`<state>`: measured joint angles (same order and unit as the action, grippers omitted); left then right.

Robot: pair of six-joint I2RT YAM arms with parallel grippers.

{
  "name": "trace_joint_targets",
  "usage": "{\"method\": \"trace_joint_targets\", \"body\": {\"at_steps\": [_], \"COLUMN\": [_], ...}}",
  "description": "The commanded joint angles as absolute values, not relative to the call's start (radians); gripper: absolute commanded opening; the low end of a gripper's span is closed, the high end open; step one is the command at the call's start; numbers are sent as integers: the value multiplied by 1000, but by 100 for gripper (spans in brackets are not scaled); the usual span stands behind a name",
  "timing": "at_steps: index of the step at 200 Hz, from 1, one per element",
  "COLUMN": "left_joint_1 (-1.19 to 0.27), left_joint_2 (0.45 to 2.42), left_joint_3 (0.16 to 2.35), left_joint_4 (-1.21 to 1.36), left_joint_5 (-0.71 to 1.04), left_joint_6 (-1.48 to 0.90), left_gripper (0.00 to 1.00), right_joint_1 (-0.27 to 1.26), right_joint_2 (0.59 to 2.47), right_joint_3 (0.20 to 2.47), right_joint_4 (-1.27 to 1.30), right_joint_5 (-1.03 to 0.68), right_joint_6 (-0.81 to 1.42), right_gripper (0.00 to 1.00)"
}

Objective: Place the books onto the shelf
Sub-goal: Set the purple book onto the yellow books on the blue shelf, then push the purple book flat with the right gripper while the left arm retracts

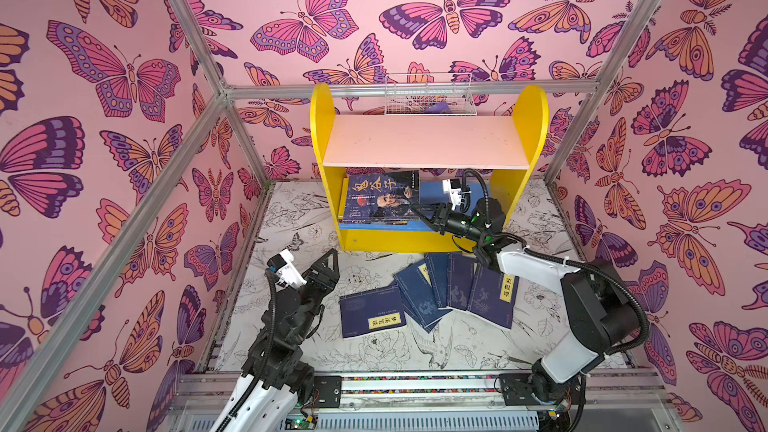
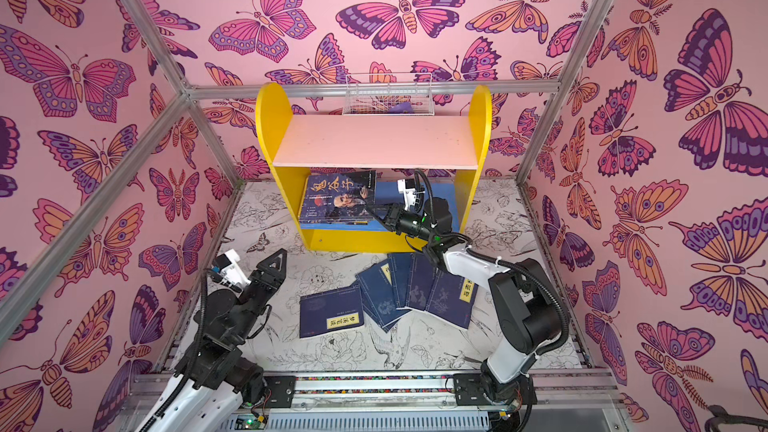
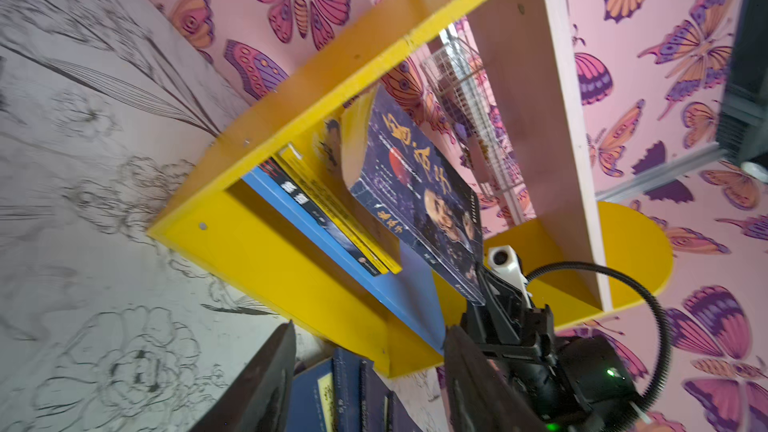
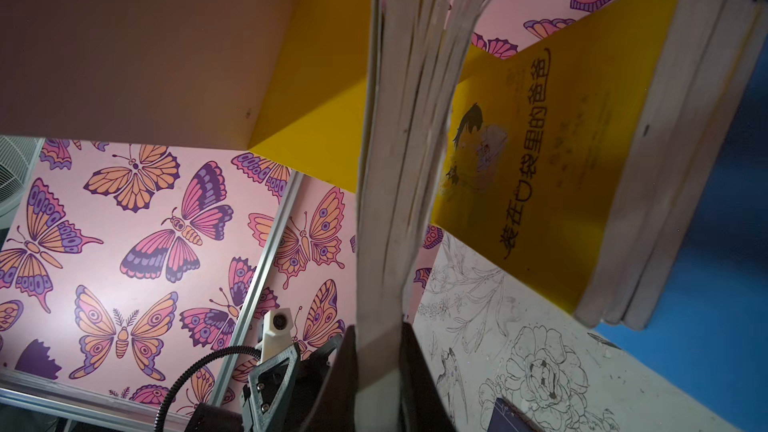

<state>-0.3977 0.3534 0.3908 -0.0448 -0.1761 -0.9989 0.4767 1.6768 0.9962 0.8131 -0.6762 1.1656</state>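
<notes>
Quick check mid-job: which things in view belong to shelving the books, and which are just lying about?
Job:
- portrait-cover book, held at its edge by the right gripper
- navy books on the table
- shelf
- yellow books on its lower board

Lying about:
- white wire basket behind the shelf

The shelf (image 1: 428, 141) is looking like painted board: smooth matt yellow side panels, a pale pink upper board showing small specks. The portrait book (image 1: 380, 197) is showing a glossy paper cover that is catching light, its page edges (image 4: 399, 160) off-white and slightly rough. The navy books (image 1: 419, 297) near the desk's middle are looking matt. The desk (image 1: 540, 326) is wearing a printed, scuffed sheet. The wire basket (image 1: 430, 95) is showing thin white-coated metal.
</notes>
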Motion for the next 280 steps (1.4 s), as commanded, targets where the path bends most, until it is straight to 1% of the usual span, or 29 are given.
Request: {"method": "trace_joint_targets", "body": {"at_steps": [1, 6, 21, 102, 190, 205, 210, 212, 213, 219, 240, 253, 280], "left_joint_1": [-393, -393, -393, -393, -393, -392, -393, -393, -393, -393, -393, -393, -393], "left_joint_2": [357, 364, 384, 404, 406, 409, 410, 411, 411, 413, 417, 419, 423], "left_joint_3": [423, 426, 425, 418, 408, 408, 408, 408, 408, 409, 409, 407, 402], "left_joint_4": [-287, -296, -305, -293, -293, -289, -289, -289, -289, -289, -285, -283, -274], "left_joint_5": [-297, -298, -291, -265, -258, -255, -252, -252, -252, -250, -247, -245, -239], "left_joint_6": [-971, -972, -981, -965, -973, -976, -974, -976, -977, -977, -986, -992, -998], "left_gripper": [59, 59, 59, 59, 60, 60, 60, 60, 60, 60, 60, 60, 60], "right_joint_1": [475, 476, 476, 486, 505, 506, 508, 509, 509, 511, 516, 523, 532], "right_joint_2": [1695, 1702, 1726, 1858, 1905, 1906, 1904, 1903, 1901, 1896, 1874, 1859, 1843], "right_joint_3": [1086, 1096, 1121, 1246, 1325, 1347, 1355, 1356, 1358, 1365, 1402, 1425, 1476], "right_joint_4": [839, 822, 803, 791, 573, 498, 467, 462, 451, 424, 293, 218, 83], "right_joint_5": [-649, -619, -611, -621, -637, -625, -612, -610, -605, -593, -547, -516, -465], "right_joint_6": [1103, 1095, 1083, 1108, 1036, 1013, 998, 995, 991, 973, 896, 857, 776], "right_gripper": [0, 0, 0, 0, 0, 15, 23, 24, 27, 33, 52, 59, 67]}}
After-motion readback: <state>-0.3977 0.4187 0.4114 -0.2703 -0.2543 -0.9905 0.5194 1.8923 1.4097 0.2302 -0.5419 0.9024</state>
